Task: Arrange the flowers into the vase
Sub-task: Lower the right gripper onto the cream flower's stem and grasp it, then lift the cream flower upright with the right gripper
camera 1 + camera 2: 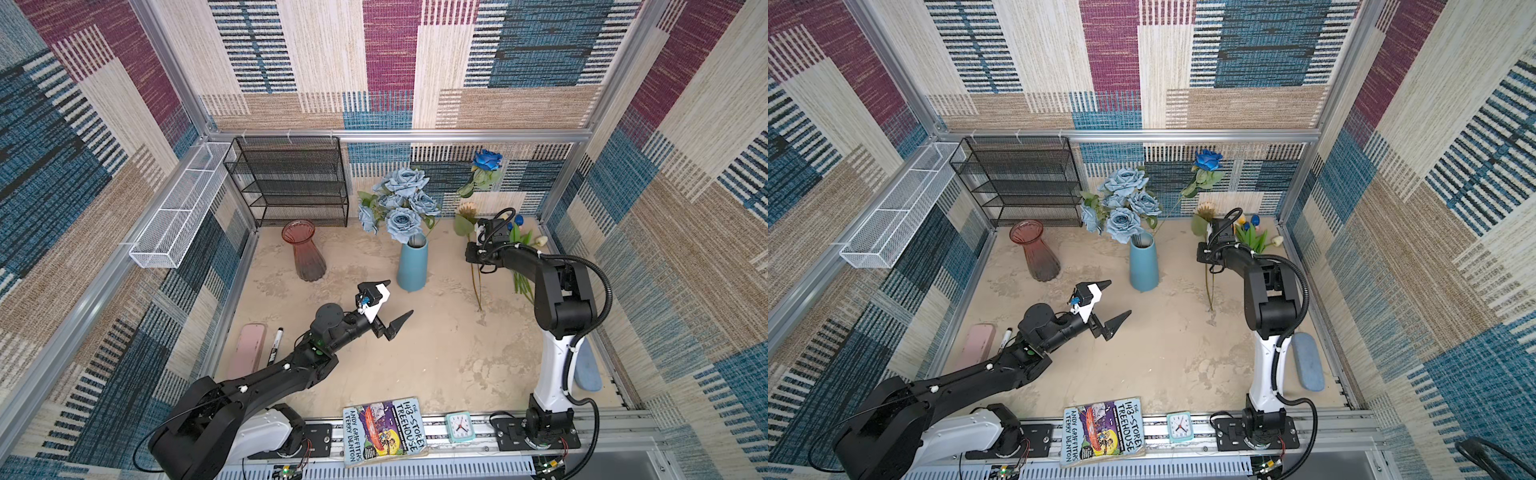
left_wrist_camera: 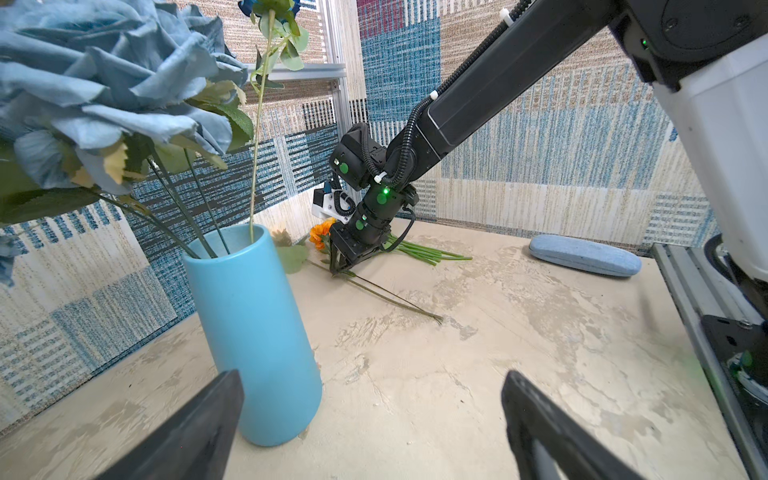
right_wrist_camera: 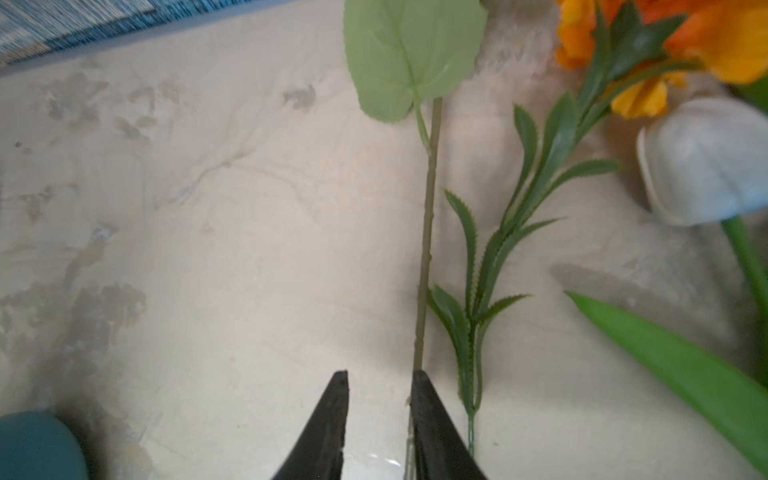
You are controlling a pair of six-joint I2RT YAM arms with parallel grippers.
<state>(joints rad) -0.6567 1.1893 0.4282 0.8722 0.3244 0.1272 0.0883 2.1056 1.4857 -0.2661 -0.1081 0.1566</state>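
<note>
A black mesh rack [image 1: 286, 183] stands at eleven o'clock, a white wire basket [image 1: 178, 212] at ten. Pink case [image 1: 247, 351] and marker [image 1: 275, 345] lie at eight, book [image 1: 384, 430] and clock [image 1: 459, 427] at six, blue case [image 1: 586, 370] at four.

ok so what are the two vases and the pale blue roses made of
Blue vase: opaque, smooth satin finish with soft highlights, likely ceramic, maybe plastic. Red vase: translucent and ribbed, with the table showing through, so tinted glass or clear plastic. Roses: fabric, judging by the frayed petal edges.
</note>
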